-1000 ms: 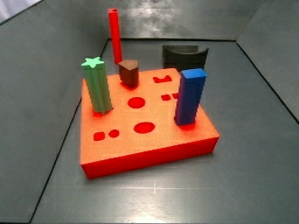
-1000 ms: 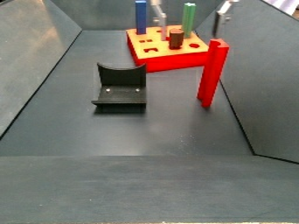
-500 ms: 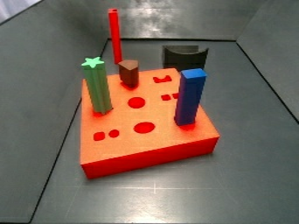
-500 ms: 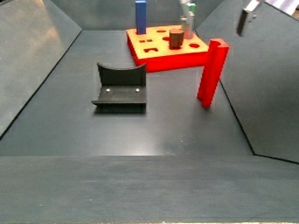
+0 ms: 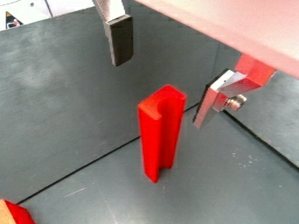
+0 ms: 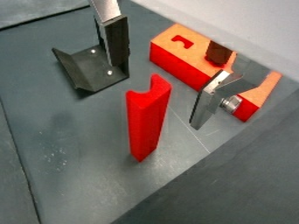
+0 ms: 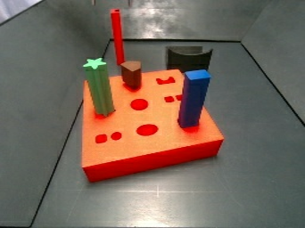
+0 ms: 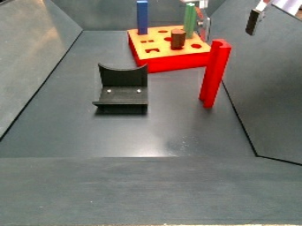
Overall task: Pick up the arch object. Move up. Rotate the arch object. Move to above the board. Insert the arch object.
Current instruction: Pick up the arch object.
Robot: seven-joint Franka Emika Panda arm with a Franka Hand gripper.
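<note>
In both wrist views the gripper [image 5: 163,70] hangs wide open and empty above the arch object [image 5: 162,131], which stands upright on the dark grey floor [image 8: 154,132], well apart from the board [image 8: 171,51].

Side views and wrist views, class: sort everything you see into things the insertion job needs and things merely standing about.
Needed:
- arch object, upright on the floor
- board
- gripper, open above the arch object

Standing about:
- blue pillar, in the board
- green star peg, in the board
- brown peg, in the board
- fixture
</note>
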